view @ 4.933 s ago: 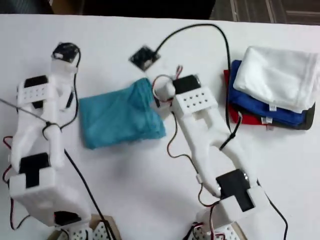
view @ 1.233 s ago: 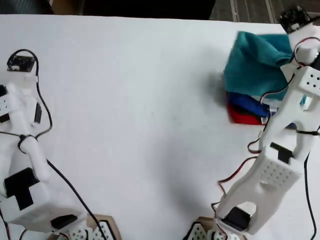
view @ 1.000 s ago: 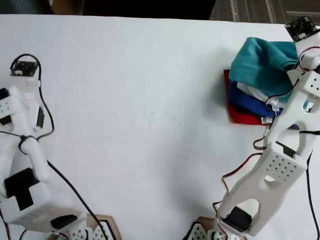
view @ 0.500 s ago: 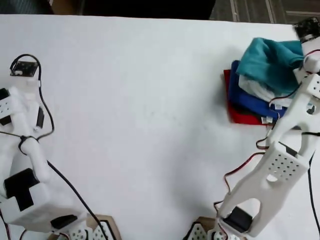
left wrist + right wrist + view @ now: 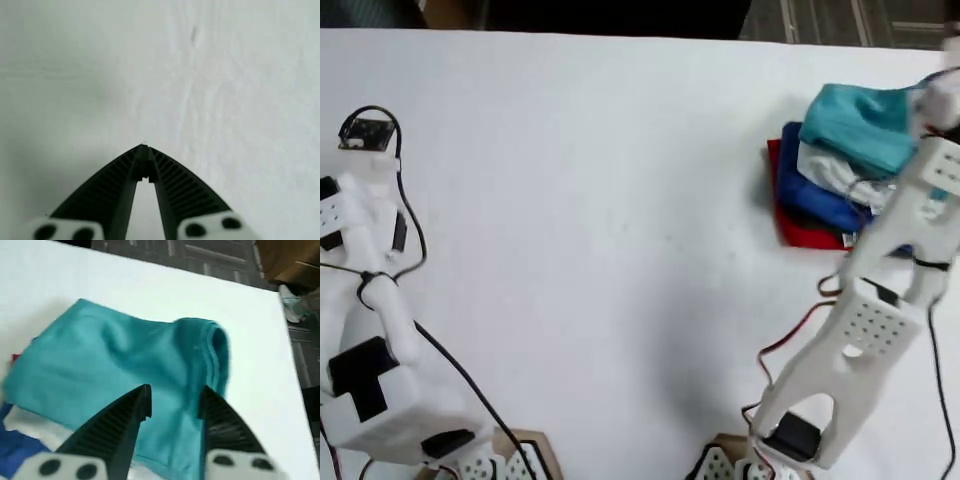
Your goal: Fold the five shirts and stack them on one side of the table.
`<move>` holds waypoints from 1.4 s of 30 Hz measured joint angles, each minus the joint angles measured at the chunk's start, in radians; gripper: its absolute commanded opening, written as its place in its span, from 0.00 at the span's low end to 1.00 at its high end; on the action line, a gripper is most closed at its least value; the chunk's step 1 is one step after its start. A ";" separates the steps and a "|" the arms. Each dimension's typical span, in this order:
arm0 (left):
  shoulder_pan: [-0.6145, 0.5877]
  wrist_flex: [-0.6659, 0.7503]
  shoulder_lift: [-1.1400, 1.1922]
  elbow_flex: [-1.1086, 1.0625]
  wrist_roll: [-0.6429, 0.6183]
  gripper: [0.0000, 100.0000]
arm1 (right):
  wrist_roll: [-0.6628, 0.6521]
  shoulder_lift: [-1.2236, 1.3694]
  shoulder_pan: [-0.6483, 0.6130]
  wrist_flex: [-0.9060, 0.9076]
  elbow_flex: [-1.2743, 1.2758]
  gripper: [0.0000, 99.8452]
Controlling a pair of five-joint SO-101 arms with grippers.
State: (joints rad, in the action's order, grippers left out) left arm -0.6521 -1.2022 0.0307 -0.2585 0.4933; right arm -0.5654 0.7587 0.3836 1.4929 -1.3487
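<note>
Overhead, the stack (image 5: 810, 205) sits at the far side of the table (image 5: 600, 200). The teal shirt (image 5: 865, 125) lies on top of it, with the white shirt (image 5: 830, 170) beneath, then the blue shirt (image 5: 793, 160), and the red shirt (image 5: 790, 228) showing at the stack's lower edge. The right arm (image 5: 870, 320) stretches to the stack, its wrist over the teal shirt's edge. The left arm (image 5: 365, 250) is folded up well apart from the stack, across the bare white tabletop.

From the left wrist, the left gripper (image 5: 144, 150) is clenched, its black ribbed fingers meeting at the tips with nothing between them, above plain table surface.

From the right wrist, the right gripper (image 5: 174, 397) is released: its two fingers stand apart just above the teal shirt (image 5: 115, 355) and clasp nothing. That shirt lies folded on the stack, one end rolled into a thick hem. An edge of the white shirt (image 5: 25, 420) and a corner of the blue shirt (image 5: 7, 455) peek out below it. Beyond the stack the table (image 5: 150, 290) ends at a dark floor (image 5: 210, 250).
</note>
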 measured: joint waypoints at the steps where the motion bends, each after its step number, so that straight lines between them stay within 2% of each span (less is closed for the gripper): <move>1: 0.000 0.000 0.000 0.000 0.000 0.03 | 0.002 0.015 -0.029 0.012 0.000 0.05; 6: 0.000 0.000 0.000 0.000 0.000 0.03 | 0.003 0.129 -0.132 0.043 0.009 0.06; 10: -0.002 0.000 0.000 0.000 0.000 0.03 | 0.003 0.210 -0.140 0.114 0.009 0.01; 13: -0.012 0.000 0.000 0.000 0.000 0.03 | -0.044 0.216 -0.138 0.189 0.009 0.02; 21: -0.012 0.000 0.000 0.000 0.000 0.03 | -0.183 0.216 -0.035 0.215 0.015 0.02; 27: -0.012 0.020 0.000 0.000 0.000 0.03 | -0.269 0.166 0.018 0.210 0.153 0.02; 34: -0.012 0.035 0.000 0.000 0.000 0.03 | -0.256 -0.023 0.002 0.215 0.405 0.02; 42: -0.012 0.035 0.000 0.000 0.000 0.03 | -0.081 -0.244 -0.034 0.190 0.416 0.02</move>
State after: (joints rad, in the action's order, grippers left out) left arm -0.6644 -1.1669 0.0307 -0.2585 0.4933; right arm -0.6467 0.5148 0.3498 1.6832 -0.9329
